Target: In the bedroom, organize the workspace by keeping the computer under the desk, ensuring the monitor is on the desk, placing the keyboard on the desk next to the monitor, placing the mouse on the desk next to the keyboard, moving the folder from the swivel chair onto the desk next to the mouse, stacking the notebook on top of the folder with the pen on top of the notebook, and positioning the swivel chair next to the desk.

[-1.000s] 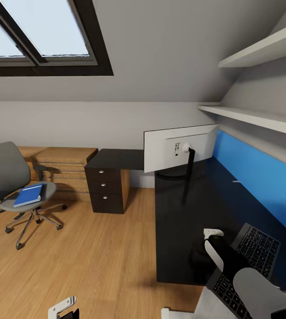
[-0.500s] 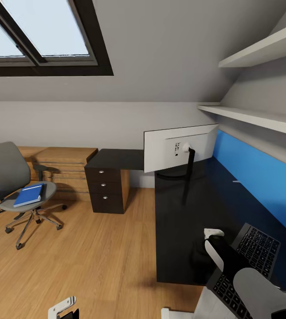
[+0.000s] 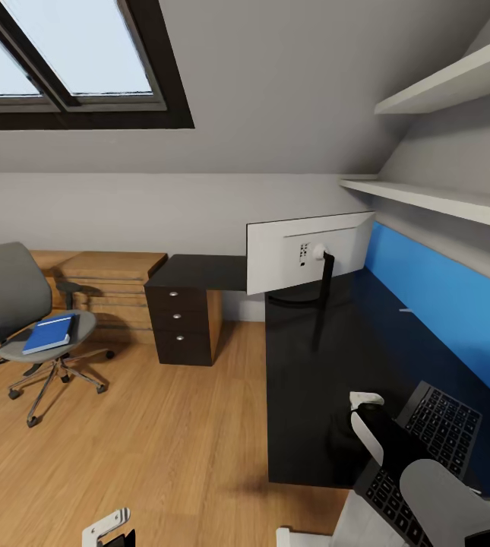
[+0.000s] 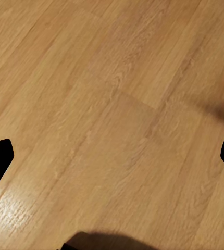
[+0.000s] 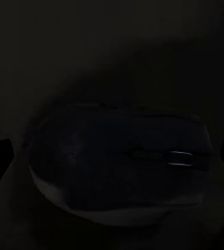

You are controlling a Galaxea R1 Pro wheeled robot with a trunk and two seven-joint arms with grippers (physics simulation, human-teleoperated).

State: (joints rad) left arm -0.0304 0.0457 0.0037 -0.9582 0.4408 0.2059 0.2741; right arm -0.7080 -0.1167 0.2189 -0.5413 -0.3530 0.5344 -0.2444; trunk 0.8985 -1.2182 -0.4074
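Directly beneath the right gripper (image 5: 112,151), whose fingertips sit spread at either side, lies the mouse (image 5: 120,161) on the desk (image 3: 305,380) beside the keyboard (image 3: 434,425), so I'd lift straight up, gently.

The black desk (image 3: 336,357) ran along the blue back panel at three o'clock. The monitor (image 3: 309,253) stood upright on it, white back showing. The keyboard (image 3: 427,456) lay flat near the desk's near end, the dark mouse (image 5: 117,166) just beside it at nine o'clock. At ten o'clock the grey swivel chair (image 3: 17,311) stood well apart, the blue folder (image 3: 49,334) flat on its seat.
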